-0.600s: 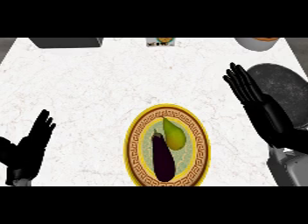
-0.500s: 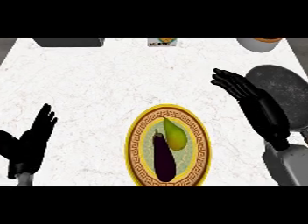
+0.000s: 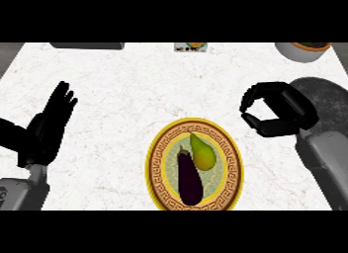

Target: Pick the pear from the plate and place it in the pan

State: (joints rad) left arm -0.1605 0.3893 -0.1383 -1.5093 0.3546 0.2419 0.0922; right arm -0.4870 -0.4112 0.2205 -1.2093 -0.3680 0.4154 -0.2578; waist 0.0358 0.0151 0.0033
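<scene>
So yellow-green pear (image 3: 201, 152) sits ungrabbed on gold-rimmed round plate (image 3: 156, 163); my right hand (image 3: 278, 109) clenched empty right of plate, dark round pan (image 3: 330, 94) beyond it.

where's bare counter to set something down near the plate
Bare marble lies between the left hand and the plate, and above the plate toward the far edge. It is crowded on the right: the right hand, fingers curled, sits beside the pan, close to the plate holding pear and eggplant.

right hand (image 3: 279, 114) has curled its fingers, earlier straight
</scene>
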